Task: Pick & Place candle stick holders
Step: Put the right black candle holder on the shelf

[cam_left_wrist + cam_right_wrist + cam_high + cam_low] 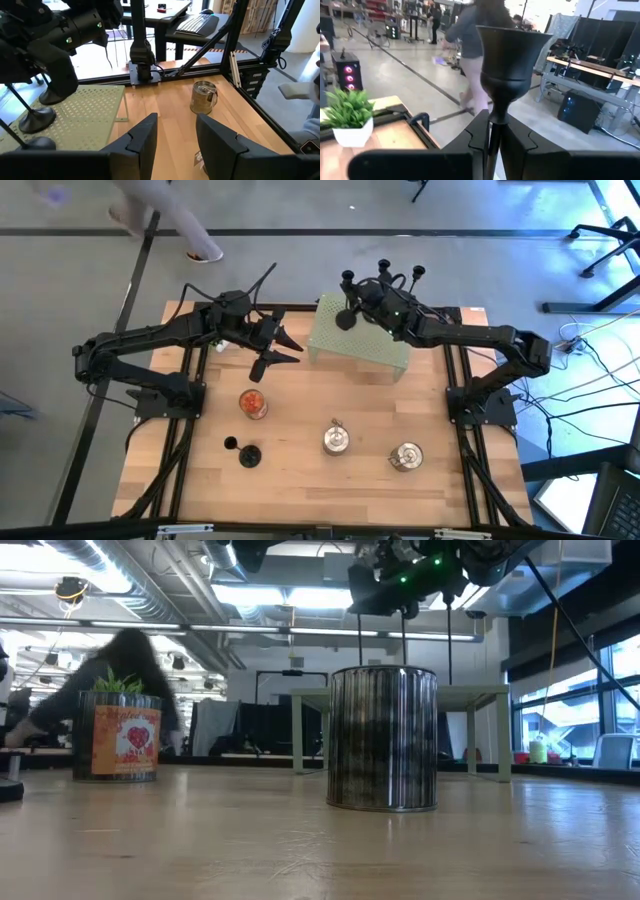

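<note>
The candle stick holder (506,65) stands upright, its thin stem clamped between my right fingers (492,137) above the green perforated stand (358,338). I should lower it straight, keeping the base level, clear of the holders already there (35,117). My left fingers (175,137) wait open over the table (300,470).

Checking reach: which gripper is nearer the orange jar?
Left. The left gripper hovers high above the table on the orange jar's side; the right gripper is over the green stand, holding a candlestick.
</note>
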Robot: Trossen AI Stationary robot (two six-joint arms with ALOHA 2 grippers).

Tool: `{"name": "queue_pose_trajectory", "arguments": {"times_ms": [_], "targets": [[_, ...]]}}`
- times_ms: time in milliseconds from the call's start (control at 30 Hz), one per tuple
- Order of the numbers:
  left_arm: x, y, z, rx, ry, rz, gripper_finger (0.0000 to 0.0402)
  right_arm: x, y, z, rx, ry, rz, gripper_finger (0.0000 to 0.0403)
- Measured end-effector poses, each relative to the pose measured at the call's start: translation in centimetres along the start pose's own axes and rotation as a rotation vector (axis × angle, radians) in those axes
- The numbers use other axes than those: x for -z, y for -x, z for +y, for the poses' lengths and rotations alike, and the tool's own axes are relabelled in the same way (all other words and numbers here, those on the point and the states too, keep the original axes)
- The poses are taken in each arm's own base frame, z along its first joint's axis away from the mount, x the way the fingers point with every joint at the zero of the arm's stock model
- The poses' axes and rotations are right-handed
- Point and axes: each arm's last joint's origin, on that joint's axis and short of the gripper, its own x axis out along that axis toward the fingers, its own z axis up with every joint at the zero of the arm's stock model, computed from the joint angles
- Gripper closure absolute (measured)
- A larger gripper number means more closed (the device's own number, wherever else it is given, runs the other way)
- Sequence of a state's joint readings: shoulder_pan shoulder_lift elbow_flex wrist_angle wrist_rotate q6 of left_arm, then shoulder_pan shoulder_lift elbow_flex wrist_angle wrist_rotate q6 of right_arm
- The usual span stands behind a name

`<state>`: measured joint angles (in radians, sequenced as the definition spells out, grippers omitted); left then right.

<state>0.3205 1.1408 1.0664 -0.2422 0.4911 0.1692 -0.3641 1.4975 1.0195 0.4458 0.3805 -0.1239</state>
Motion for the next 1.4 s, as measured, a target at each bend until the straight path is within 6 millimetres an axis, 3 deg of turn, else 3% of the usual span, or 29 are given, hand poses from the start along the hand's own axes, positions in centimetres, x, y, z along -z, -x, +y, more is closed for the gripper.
{"name": "queue_pose_trajectory", "arguments": {"times_ms": [600,1400], "targets": [[0.0,0.0,0.0,0.0,0.001,0.001,0.027,0.5,0.3,0.9,-0.058,0.066,0.051,0.0363],[0.0,0.0,0.0,0.0,0.0,0.001,0.027,0.9,0.7,1.3,0.026,0.101,0.106,0.0363]]}}
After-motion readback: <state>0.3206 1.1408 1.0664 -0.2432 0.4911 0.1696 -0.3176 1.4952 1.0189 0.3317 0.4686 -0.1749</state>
